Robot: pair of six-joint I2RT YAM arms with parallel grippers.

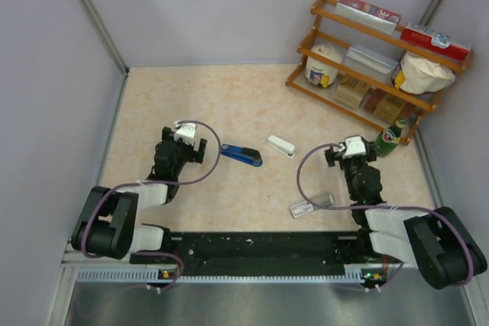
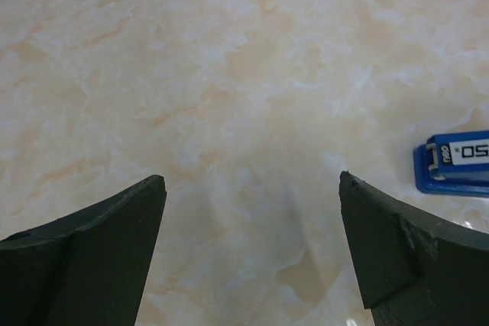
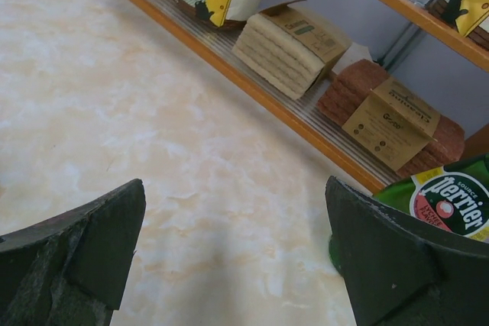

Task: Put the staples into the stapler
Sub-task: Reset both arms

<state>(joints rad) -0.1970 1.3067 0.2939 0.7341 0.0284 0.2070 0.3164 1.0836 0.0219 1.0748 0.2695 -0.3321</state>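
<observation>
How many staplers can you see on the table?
2. The blue stapler with a black top grip lies near the middle of the beige marbled table; the small white stapler sits just right of it. None looks hidden.

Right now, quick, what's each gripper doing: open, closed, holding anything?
Left gripper: jaws open, holding nothing.
Right gripper: jaws open, holding nothing.

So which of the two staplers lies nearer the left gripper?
The blue stapler, just right of the left gripper; the white stapler lies farther right.
</observation>
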